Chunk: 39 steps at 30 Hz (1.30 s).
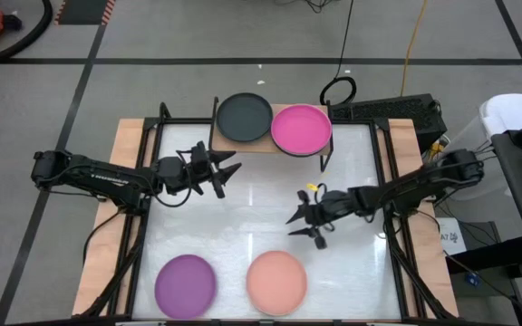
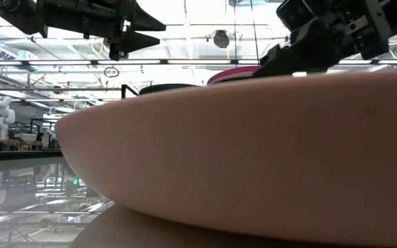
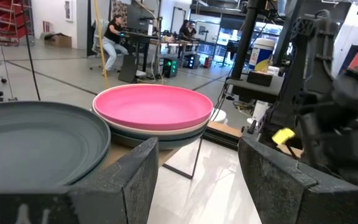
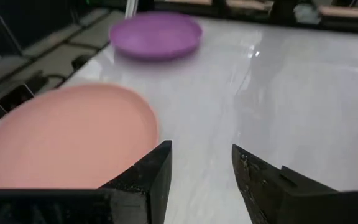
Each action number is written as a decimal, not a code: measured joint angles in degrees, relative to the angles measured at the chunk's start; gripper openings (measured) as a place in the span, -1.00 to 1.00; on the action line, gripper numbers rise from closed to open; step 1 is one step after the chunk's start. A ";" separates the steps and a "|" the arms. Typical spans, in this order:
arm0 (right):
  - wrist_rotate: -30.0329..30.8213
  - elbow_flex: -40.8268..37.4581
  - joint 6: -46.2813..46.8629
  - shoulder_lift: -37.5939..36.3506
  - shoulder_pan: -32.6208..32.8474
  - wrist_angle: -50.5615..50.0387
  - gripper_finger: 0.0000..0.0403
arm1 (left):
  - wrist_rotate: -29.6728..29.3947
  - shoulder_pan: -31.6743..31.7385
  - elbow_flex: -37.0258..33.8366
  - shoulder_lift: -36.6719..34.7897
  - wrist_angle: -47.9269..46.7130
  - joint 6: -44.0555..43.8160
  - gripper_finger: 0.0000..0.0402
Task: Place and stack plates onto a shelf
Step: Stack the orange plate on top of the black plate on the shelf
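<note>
The light-wood shelf (image 1: 263, 143) stands at the table's far edge. A dark teal plate (image 1: 244, 117) lies on its left half. A magenta plate (image 1: 301, 129) tops a stack of plates on its right half; the stack also shows in the left wrist view (image 3: 157, 127). A purple plate (image 1: 186, 282) and a salmon pink plate (image 1: 276, 281) lie on the table near its near edge. My left gripper (image 1: 228, 176) is open and empty, just in front of the shelf. My right gripper (image 1: 303, 226) is open and empty, above the table beyond the salmon plate (image 4: 61, 134).
The table has a glossy white top (image 1: 261, 208) framed by black rails and wood edges. The salmon plate (image 2: 253, 151) fills the low view. A monitor and cables lie behind the shelf (image 1: 397, 110). People sit in the room beyond (image 3: 114, 34).
</note>
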 joint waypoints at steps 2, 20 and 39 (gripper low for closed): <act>0.04 1.95 0.07 2.69 0.62 -1.10 -0.25 | 0.00 0.00 0.00 0.00 0.00 -0.02 0.12; -0.49 11.20 -0.68 15.90 3.59 -2.47 -0.25 | 0.02 0.00 0.00 0.00 -0.93 -0.28 0.12; -3.17 11.72 2.78 17.10 5.33 -2.48 0.02 | 0.10 -0.37 0.00 -0.01 -1.01 -0.57 0.12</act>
